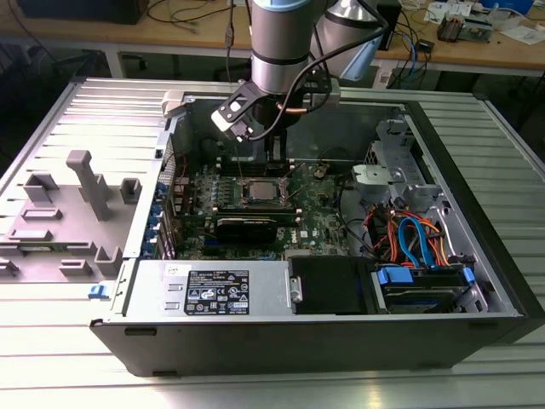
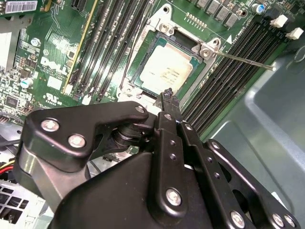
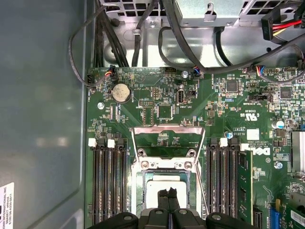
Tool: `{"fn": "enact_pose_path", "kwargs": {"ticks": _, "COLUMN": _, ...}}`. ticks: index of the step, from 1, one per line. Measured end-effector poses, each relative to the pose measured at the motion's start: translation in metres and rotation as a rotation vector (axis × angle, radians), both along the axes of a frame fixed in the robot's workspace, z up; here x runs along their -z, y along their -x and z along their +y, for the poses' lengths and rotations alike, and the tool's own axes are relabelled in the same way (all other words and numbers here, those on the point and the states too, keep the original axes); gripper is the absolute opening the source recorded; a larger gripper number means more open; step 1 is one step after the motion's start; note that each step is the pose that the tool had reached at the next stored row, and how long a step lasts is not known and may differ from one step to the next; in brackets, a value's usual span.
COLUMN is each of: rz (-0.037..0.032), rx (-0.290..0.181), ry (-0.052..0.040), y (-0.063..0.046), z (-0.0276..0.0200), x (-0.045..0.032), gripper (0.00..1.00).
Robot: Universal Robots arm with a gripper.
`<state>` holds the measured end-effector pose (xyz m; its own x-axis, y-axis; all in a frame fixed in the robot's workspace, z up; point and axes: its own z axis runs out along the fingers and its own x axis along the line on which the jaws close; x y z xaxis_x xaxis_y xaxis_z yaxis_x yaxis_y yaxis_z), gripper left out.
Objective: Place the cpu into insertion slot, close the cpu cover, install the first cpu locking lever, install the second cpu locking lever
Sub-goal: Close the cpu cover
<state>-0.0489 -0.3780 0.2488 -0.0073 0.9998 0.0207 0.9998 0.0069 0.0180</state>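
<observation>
1. An open computer case (image 1: 281, 341) lies on a ribbed metal table (image 1: 255, 392). Its silver power supply box (image 1: 213, 290) sits on the onlooker's side of the cpu.
2. A long black card (image 1: 247, 227) stands on the green motherboard (image 1: 315, 217), just beside the cpu on its near side.
3. A grey moulded tray (image 1: 68, 213) rests on the table outside the case, well apart from the cpu, toward the exterior view's left.
4. The cpu (image 1: 260, 189) lies flat in its socket on the motherboard, metal top up. It is seen in both wrist views (image 2: 167, 71) (image 3: 152, 195).
5. The gripper (image 1: 274, 158) hangs directly over the cpu. In both wrist views (image 2: 167, 95) (image 3: 167, 193) its two fingertips are pressed together with nothing between them, over one edge of the chip. Whether they touch the chip cannot be told.
6. A locking lever (image 2: 243, 60), a thin metal rod, runs out from a socket corner beside the cpu and crosses the black memory slots (image 2: 224, 81).
7. The cpu cover (image 3: 167, 128) stands swung open, off the cpu, on the side toward the round coin battery (image 3: 120, 92). Green board shows through its window.
8. The arm (image 1: 281, 43) rises above the cpu. Wooden benches (image 1: 170, 38) strewn with cables stand beyond it.
</observation>
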Motion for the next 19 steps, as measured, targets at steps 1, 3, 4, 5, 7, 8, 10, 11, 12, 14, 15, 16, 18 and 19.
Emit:
{"fn": "enact_pose_path", "kwargs": {"ticks": 1, "rz": 0.0001, "rx": 0.0, "ry": 0.0001, "y": 0.0, "z": 0.0, "x": 0.0, "gripper": 0.11}}
{"fn": "enact_pose_path", "kwargs": {"ticks": 3, "rz": 0.0, "rx": 0.0, "ry": 0.0001, "y": 0.0, "z": 0.0, "x": 0.0, "gripper": 0.11}}
{"fn": "enact_pose_path", "kwargs": {"ticks": 4, "rz": 0.0001, "rx": 0.0, "ry": 0.0, "y": 0.0, "z": 0.0, "x": 0.0, "gripper": 0.11}}
{"fn": "enact_pose_path", "kwargs": {"ticks": 5, "rz": 0.0, "rx": 0.0, "ry": 0.0001, "y": 0.0, "z": 0.0, "x": 0.0, "gripper": 0.11}}
{"fn": "enact_pose_path", "kwargs": {"ticks": 7, "rz": 0.0, "rx": 0.0, "ry": 0.0001, "y": 0.0, "z": 0.0, "x": 0.0, "gripper": 0.11}}
{"fn": "enact_pose_path", "kwargs": {"ticks": 8, "rz": 0.0, "rx": 0.0, "ry": 0.0001, "y": 0.0, "z": 0.0, "x": 0.0, "gripper": 0.11}}
{"fn": "enact_pose_path", "kwargs": {"ticks": 10, "rz": 0.0, "rx": 0.0, "ry": 0.0, "y": -0.002, "z": 0.0001, "x": 0.0, "gripper": 0.11}}
{"fn": "enact_pose_path", "kwargs": {"ticks": 11, "rz": 0.0, "rx": 0.0, "ry": 0.0001, "y": -0.004, "z": 0.0, "x": 0.0, "gripper": 0.11}}
{"fn": "enact_pose_path", "kwargs": {"ticks": 12, "rz": 0.0001, "rx": 0.0, "ry": 0.0001, "y": -0.006, "z": 0.0, "x": -0.0004, "gripper": 0.11}}
{"fn": "enact_pose_path", "kwargs": {"ticks": 14, "rz": 0.0001, "rx": 0.0, "ry": 0.0, "y": -0.007, "z": 0.0001, "x": -0.0031, "gripper": 0.11}}
{"fn": "enact_pose_path", "kwargs": {"ticks": 15, "rz": 0.0005, "rx": 0.0, "ry": 0.0, "y": -0.007, "z": 0.0, "x": -0.0056, "gripper": 0.11}}
{"fn": "enact_pose_path", "kwargs": {"ticks": 16, "rz": 0.0007, "rx": 0.0, "ry": 0.0, "y": -0.008, "z": 0.0, "x": -0.0085, "gripper": 0.11}}
{"fn": "enact_pose_path", "kwargs": {"ticks": 18, "rz": 0.0007, "rx": 0.0, "ry": 0.0, "y": -0.008, "z": 0.0, "x": -0.0112, "gripper": 0.11}}
{"fn": "enact_pose_path", "kwargs": {"ticks": 19, "rz": 0.0007, "rx": 0.0, "ry": 0.0, "y": -0.008, "z": 0.0, "x": -0.0126, "gripper": 0.11}}
